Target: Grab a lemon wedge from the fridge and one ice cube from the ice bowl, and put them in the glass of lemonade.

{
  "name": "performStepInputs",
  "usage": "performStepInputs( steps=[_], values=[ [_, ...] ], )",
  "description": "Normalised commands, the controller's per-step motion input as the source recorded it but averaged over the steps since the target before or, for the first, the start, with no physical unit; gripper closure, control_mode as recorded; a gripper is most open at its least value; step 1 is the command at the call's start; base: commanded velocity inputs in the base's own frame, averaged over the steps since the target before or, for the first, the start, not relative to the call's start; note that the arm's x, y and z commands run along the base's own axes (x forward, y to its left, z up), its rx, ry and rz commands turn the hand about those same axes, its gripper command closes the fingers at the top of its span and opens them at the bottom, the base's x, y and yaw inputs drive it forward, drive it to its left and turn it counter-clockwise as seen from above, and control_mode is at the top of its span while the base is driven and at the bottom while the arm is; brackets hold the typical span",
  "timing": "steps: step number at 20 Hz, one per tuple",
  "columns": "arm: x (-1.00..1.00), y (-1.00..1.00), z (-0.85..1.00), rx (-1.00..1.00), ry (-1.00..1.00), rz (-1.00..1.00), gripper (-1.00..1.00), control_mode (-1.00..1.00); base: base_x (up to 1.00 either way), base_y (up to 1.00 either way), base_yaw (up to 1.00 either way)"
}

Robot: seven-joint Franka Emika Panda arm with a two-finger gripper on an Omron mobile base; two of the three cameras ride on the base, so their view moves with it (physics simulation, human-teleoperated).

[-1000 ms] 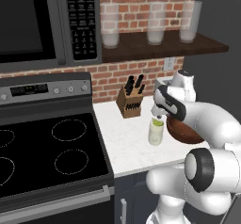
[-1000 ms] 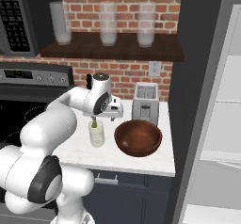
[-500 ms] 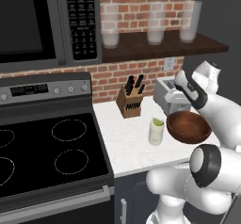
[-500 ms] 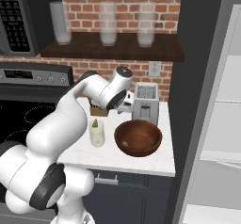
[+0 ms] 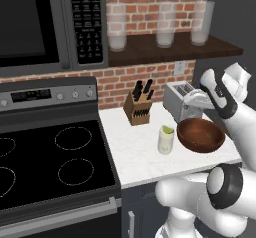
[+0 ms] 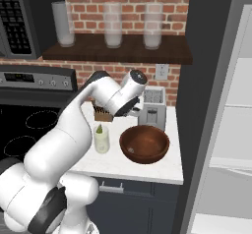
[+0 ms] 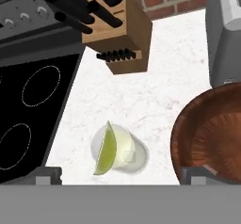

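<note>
Nearest you on the white counter (image 5: 145, 162), toward its front edge, the glass of lemonade (image 5: 166, 139) is standing upright, and the lemon wedge (image 7: 106, 148) is sitting in it, leaning against the rim on the stove side with its tip poking above the liquid. Just beside the glass, toward the counter's fridge-side edge, the ice bowl (image 6: 144, 144) is resting on the counter, close to the glass but apart from it; you cannot tell from these frames whether any ice is lying inside. Your gripper (image 7: 120, 173) is hovering above the gap between glass and bowl with its fingers spread wide, pinching nothing. Further back, the knife block (image 5: 138, 108) is standing near the counter's back edge by the stove (image 5: 45, 167), and the toaster (image 6: 151, 108) is sitting against the brick wall behind the bowl. The fridge (image 6: 216, 105) is rising past the counter's right end, its white interior showing.
</note>
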Motion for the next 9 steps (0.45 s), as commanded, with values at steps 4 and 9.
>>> performStepInputs(
  steps=[4,9],
  values=[
    [-0.34,0.0,0.07,0.05,-0.05,0.0,-1.0,-1.0,0.0,0.0,0.0],
    [-0.29,0.0,0.02,0.05,-0.05,0.0,-1.0,-1.0,0.0,0.0,0.0]
  ],
)
